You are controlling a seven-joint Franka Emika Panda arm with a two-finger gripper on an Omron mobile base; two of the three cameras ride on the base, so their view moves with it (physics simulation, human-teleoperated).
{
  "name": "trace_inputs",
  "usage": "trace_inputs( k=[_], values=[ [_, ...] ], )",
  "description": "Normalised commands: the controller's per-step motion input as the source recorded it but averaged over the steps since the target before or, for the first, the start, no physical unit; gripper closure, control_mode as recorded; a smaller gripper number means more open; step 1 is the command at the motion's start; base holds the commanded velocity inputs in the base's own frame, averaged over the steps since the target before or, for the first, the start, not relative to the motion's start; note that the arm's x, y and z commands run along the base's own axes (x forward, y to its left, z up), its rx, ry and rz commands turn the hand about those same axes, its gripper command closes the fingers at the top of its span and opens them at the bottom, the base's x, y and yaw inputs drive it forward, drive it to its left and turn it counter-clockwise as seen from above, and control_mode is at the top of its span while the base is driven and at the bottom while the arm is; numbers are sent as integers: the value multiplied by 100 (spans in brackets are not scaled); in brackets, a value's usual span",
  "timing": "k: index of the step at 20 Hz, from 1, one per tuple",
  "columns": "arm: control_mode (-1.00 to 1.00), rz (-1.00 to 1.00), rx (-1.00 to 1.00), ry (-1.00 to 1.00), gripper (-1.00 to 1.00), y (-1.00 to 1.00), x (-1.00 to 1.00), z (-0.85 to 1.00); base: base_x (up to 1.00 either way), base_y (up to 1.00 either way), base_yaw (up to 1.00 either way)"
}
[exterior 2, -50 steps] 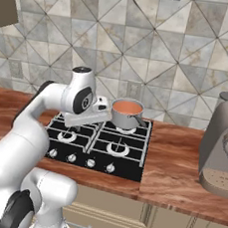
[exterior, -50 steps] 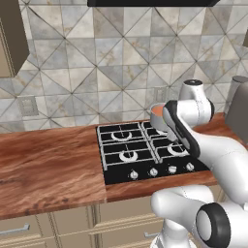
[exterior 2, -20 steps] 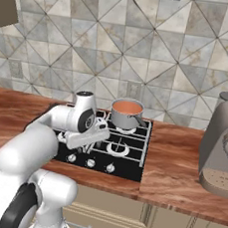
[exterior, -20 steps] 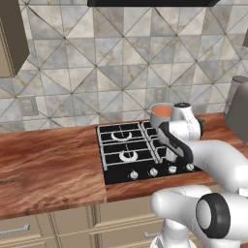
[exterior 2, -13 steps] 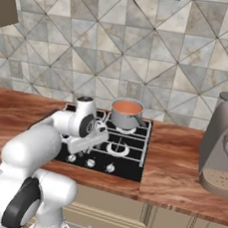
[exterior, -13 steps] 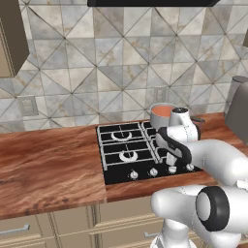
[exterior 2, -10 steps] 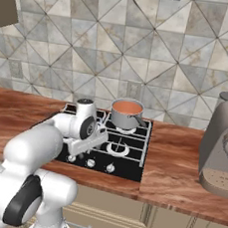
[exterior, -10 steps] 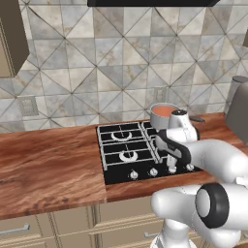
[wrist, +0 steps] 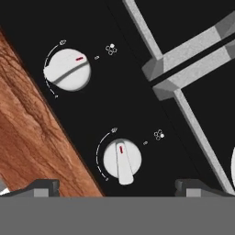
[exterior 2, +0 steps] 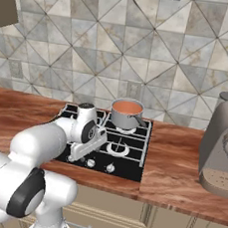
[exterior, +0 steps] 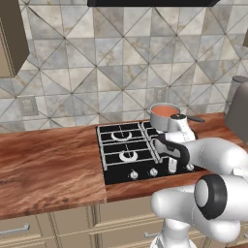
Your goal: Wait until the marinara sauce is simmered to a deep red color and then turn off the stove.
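Observation:
The stove (exterior: 116,174) is a black four-burner cooktop set in a wooden counter, also seen in the right base view (exterior 2: 129,172). On its back right burner stands a small steel saucepan (exterior: 161,117) holding the marinara sauce (exterior 2: 127,107), a smooth orange-red disc. My gripper (exterior: 172,167) hangs low over the front knob row, open and holding nothing. In the hand view the gripper (wrist: 118,187) sits just above one silver knob (wrist: 122,159), which lies between the spread fingertips (wrist: 43,186). A second knob (wrist: 67,69) lies further along the black panel (wrist: 137,92).
A grey coffee machine (exterior 2: 222,148) stands on the counter right of the cooktop. Wooden counter (exterior: 48,164) stretches to the left. Grey grate bars (wrist: 183,55) cross the burners behind the knobs. A tiled wall backs the counter.
The arm has swung down from above the burners to the front knob row. The gripper has stayed open. The sauce looks the same orange-red.

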Motion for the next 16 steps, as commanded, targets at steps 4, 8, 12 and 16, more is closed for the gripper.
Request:
trace_inputs(
  k=[4,8,12,16],
  values=[
    [-100,2,0,0,-100,0,0,-1,0,0,0],
    [-100,0,0,0,-100,0,0,-12,0,0,0],
    [-100,0,0,0,-100,0,0,-18,0,0,0],
    [-100,0,0,1,-100,0,0,-18,0,0,0]
  ],
)
